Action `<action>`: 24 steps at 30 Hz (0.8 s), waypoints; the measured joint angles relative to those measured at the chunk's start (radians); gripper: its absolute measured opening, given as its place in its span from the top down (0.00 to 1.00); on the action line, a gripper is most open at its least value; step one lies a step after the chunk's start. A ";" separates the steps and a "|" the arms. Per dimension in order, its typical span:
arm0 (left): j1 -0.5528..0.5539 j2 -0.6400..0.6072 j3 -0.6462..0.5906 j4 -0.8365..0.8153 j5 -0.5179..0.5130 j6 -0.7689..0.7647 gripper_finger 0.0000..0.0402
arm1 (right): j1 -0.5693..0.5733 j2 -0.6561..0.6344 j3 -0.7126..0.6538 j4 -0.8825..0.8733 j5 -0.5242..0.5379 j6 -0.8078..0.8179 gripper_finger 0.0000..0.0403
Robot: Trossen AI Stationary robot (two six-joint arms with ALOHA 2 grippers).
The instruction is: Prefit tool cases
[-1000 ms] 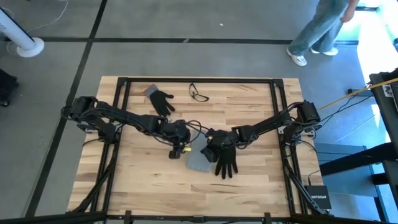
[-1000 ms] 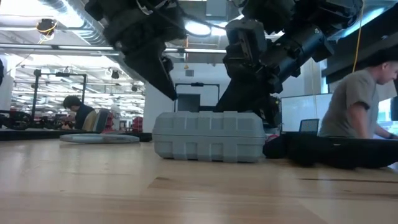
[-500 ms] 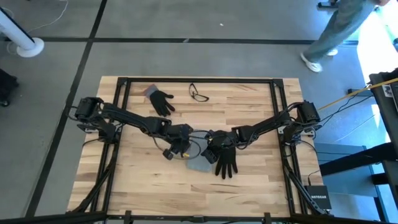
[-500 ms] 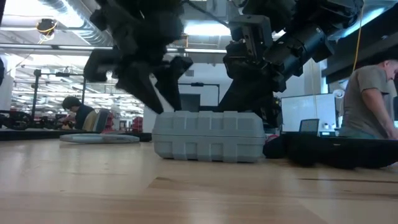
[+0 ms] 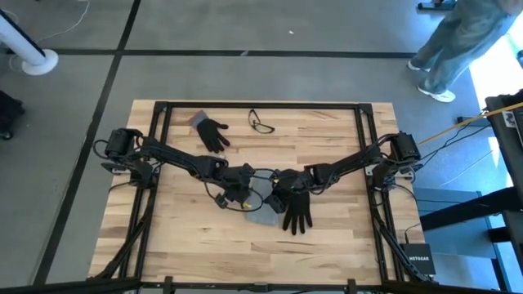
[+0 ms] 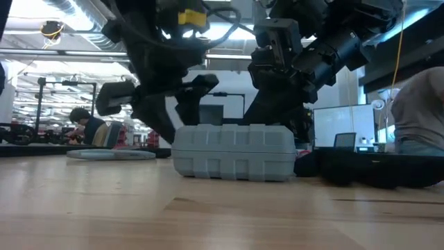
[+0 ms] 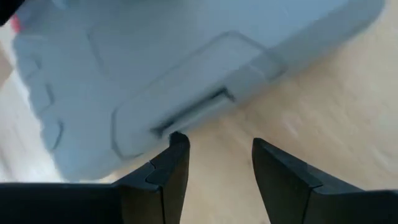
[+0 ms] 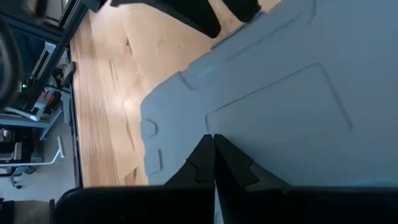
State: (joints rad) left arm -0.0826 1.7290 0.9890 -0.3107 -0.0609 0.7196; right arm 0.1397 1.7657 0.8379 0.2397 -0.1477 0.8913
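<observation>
The blue-grey tool case (image 5: 261, 216) lies flat and closed on the wooden table, seen side-on in the low view (image 6: 234, 151). My left gripper (image 7: 214, 142) is open and tilted down at the case's left long edge, where a moulded latch (image 7: 186, 109) shows; it is also seen in the high view (image 5: 243, 198). My right gripper (image 8: 213, 138) is shut, its tips on the case's top (image 5: 276, 194). A black glove (image 5: 297, 211) lies along the case's right side. My left gripper has one fingertip (image 7: 178, 140) right at the rim below the latch, but I cannot tell whether it touches. My right gripper rests its shut fingertips on the case's flat top panel (image 8: 261, 118), slanting down from the table's right side. The case stays flat on the table.
A second black glove (image 5: 213, 134) lies at the far left of the table with its grey cuff showing. Glasses (image 5: 261, 123) lie near the far edge. A person (image 5: 458, 41) walks on the floor beyond the far right corner.
My left gripper has come down toward the case's left edge and rolled about its own axis, so both open fingers now show near the case's end in the low view. My right gripper has kept its place on the case.
</observation>
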 joint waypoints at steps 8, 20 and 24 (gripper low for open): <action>0.001 -0.010 0.007 0.014 -0.031 -0.019 0.59 | -0.003 0.000 0.000 0.004 -0.003 0.002 1.00; -0.017 -0.016 0.026 0.031 -0.002 -0.001 0.59 | -0.003 0.000 0.002 0.003 -0.003 0.001 1.00; -0.005 -0.009 0.026 0.069 0.005 -0.006 0.59 | -0.003 0.000 0.002 0.003 -0.003 0.001 1.00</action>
State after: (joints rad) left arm -0.0872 1.7202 1.0153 -0.2412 -0.0556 0.7136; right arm 0.1364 1.7656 0.8398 0.2432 -0.1509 0.8925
